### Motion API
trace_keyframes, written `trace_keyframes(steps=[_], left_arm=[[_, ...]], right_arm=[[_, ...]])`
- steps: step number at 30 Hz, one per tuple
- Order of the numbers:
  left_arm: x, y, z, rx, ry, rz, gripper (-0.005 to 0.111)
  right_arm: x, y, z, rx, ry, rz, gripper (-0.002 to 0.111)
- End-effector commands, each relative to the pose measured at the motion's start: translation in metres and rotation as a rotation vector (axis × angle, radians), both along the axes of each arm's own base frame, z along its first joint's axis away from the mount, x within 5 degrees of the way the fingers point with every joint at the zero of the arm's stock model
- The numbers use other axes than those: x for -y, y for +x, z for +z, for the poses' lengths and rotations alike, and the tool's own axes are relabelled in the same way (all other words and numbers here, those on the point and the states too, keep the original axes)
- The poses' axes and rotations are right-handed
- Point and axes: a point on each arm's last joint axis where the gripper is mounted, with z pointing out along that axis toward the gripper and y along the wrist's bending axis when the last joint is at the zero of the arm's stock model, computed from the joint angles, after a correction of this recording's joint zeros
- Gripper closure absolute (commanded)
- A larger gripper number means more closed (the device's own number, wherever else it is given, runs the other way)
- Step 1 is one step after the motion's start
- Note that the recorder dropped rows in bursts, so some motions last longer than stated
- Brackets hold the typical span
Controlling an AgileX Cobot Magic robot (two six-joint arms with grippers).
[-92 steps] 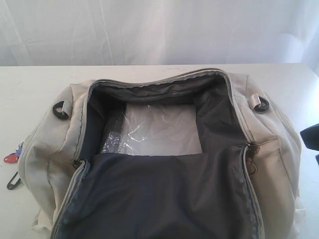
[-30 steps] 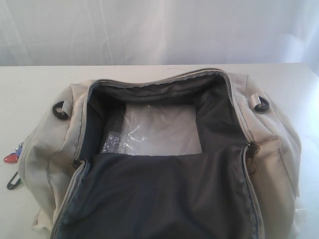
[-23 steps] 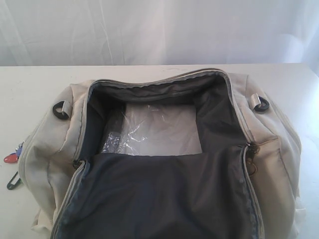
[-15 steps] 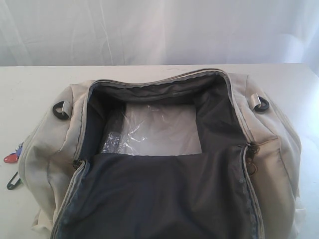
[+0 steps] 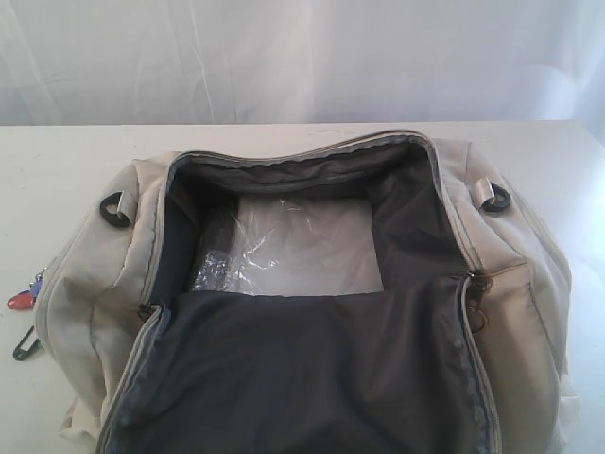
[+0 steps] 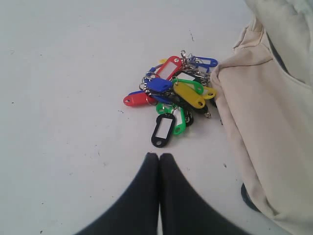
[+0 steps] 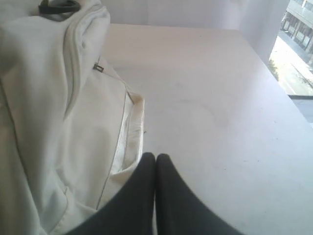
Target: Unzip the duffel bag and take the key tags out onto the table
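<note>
The beige duffel bag (image 5: 312,284) lies unzipped on the white table (image 5: 57,161), its flap folded toward the front and dark navy lining showing. The key tags (image 6: 173,95) lie in a bright heap on the table beside the bag's end (image 6: 264,122); in the exterior view only a red tag (image 5: 19,300) and a black one (image 5: 25,344) peek out left of the bag. My left gripper (image 6: 159,155) is nearly shut, a little short of the tags. My right gripper (image 7: 155,156) is shut and empty, next to the bag's other end (image 7: 58,122). Neither gripper shows in the exterior view.
A clear plastic sheet (image 5: 284,248) lies at the bottom of the bag's open compartment. Dark D-rings sit at the bag's left (image 5: 115,208) and right (image 5: 493,196) ends. A white curtain hangs behind the table. The table's right edge (image 7: 288,95) is near the right gripper.
A dark arm part seen at the exterior view's right edge about three seconds ago has left the frame. The bag and tags have not moved.
</note>
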Motion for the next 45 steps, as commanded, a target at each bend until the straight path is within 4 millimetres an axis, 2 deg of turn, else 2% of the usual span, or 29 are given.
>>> trace_keyframes(steps=[1,16,45], left_arm=[[0.0,-0.0002,-0.0011,0.0,-0.006,0.002,0.107],[0.0,-0.0002,-0.0011,0.0,-0.006,0.002,0.107],[0.0,-0.0002,-0.0011,0.0,-0.006,0.002,0.107]], right_arm=[[0.0016,0.0004,0.0006,0.029,-0.003,-0.02,0.108],[-0.0015,0.0008,0.0003,0.02,-0.036,0.048,0.108],[-0.0003,0.0006,0.0003,0.022,-0.022,0.003,0.108]])
